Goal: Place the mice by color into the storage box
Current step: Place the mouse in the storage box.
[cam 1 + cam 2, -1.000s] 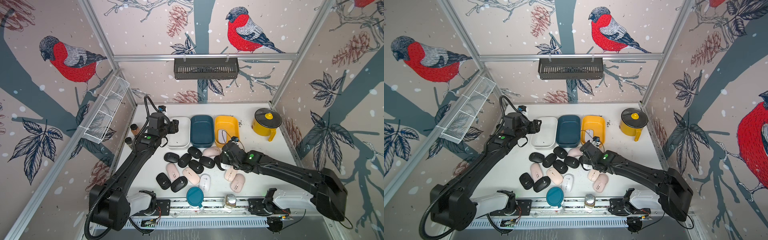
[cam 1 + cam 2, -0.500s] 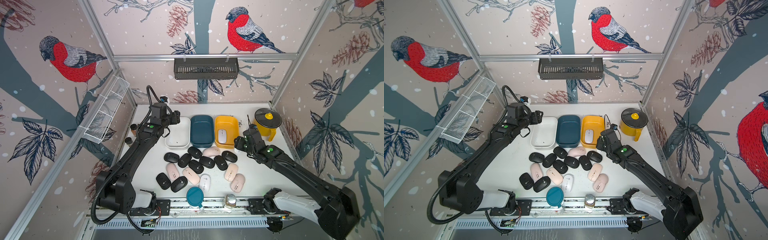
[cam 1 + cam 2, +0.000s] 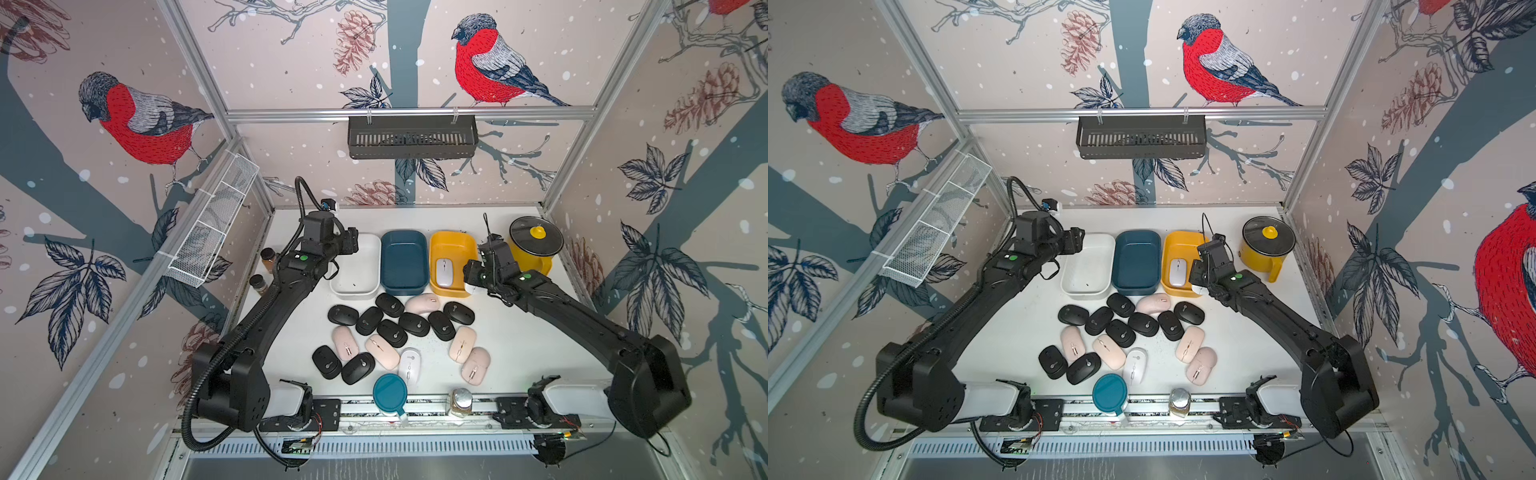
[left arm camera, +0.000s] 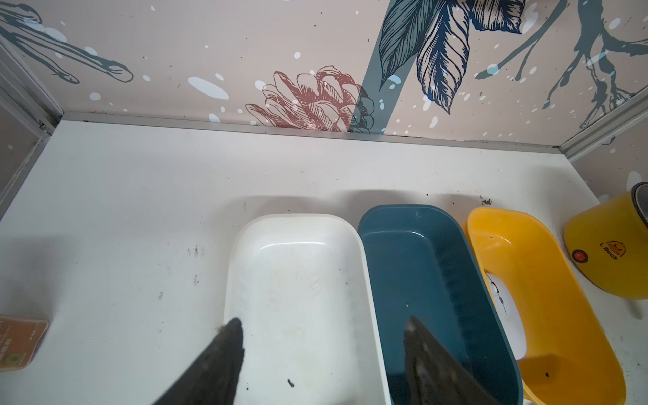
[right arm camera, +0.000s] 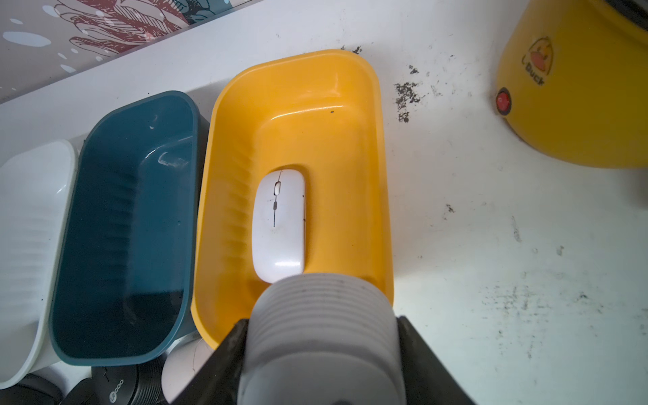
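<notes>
At the far left of the desk (image 3: pixel 511 353) two spice jars (image 3: pixel 268 259) stand by the wall. Near them the left claw (image 4: pixel 324 322) hangs over the white bin (image 4: pixel 298 280). Both top views show only its dark bulk there, while the left wrist view shows its two fingers (image 4: pixel 226 354) spread apart with nothing between them and the bin bare below. Next comes the blue bin (image 3: pixel 404 259), bare too, touching the white one. In front of the bins, seen whole only in both top views, lies a bunch: black mice (image 3: pixel 392 333) mostly in a band nearest the bins, pink mice (image 3: pixel 382 351) among and in front of them, and one white mouse on the desk (image 3: pixel 409 363) at the front. The yellow bin (image 3: pixel 455 249) holds a binned white mouse (image 5: pixel 278 224), lying flat, buttons up; the left wrist view catches only a slice of it past the blue wall. The right claw (image 3: pixel 471 278) hovers at that bin's near right corner. The top views show just a sliver of white under it, but the right wrist view shows it clamped on a held white mouse (image 5: pixel 321 350), ribbed end toward the camera. Furthest right stands the yellow pot (image 3: pixel 536 249): lid and knob from above, duck mark and red button only in the wrist views
</notes>
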Motion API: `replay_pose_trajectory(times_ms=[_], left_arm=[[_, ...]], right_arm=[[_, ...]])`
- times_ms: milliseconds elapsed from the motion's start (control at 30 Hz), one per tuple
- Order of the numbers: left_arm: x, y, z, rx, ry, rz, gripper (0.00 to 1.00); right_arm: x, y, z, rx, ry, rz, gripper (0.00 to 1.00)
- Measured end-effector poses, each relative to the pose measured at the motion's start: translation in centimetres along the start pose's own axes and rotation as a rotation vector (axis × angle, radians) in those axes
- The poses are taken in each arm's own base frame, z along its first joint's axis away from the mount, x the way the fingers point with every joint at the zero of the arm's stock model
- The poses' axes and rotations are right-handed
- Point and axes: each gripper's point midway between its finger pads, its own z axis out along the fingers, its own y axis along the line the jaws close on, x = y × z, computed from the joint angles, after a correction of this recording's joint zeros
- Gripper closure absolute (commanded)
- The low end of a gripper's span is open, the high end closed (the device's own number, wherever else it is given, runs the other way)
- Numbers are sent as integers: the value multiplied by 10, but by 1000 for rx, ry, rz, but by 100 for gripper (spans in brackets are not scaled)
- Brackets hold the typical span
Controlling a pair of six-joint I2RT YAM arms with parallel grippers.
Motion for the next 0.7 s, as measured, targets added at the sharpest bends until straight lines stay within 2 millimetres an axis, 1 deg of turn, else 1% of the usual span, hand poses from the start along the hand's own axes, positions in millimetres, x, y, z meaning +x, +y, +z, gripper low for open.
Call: replay_pose_trajectory(times_ms=[233, 367, 567, 700], left_arm=[[0, 1, -4, 0, -20, 5, 29], [-2, 0, -6, 7, -27, 4, 28], [-1, 0, -7, 9, -34, 2, 28], [-4, -1, -12, 12, -47, 1, 28]], right_arm=[[-4, 3, 12, -3, -11, -25, 46], [-1, -3, 18, 18, -6, -22, 46], [-12, -16, 33, 54, -21, 3, 46], [-21, -18, 42, 63, -26, -5, 46]])
